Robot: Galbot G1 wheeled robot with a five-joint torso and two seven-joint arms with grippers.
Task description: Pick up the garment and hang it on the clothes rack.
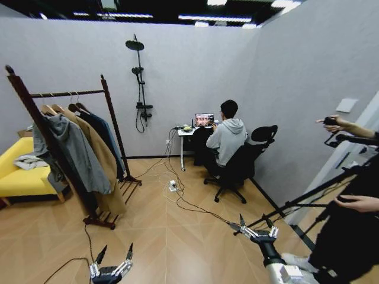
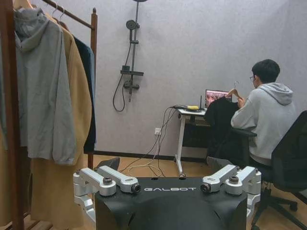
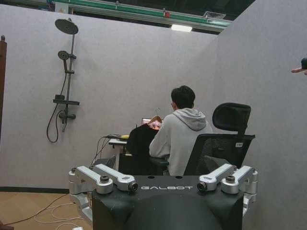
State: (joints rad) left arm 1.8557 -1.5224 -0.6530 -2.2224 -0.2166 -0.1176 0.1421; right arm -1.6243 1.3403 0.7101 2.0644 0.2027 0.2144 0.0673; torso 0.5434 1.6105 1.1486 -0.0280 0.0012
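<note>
Long dark teal cloth garment (image 1: 108, 139) apparently already hangs on the tall red-brown wooden clothes rack (image 1: 70, 93), far left. Left gripper (image 1: 111, 261) and right gripper (image 1: 256, 227) spread wide, empty, near.

The left gripper (image 1: 113, 255) and right gripper (image 1: 256, 223) share one build: silver-grey metal linkage arms ending in slim black pointed fingertips. In the wrist views each mounts on a glossy black housing lettered "GALBOT" in pale capitals, with round dark pivot screws at the linkage joints. The right forearm is black, then white.
</note>
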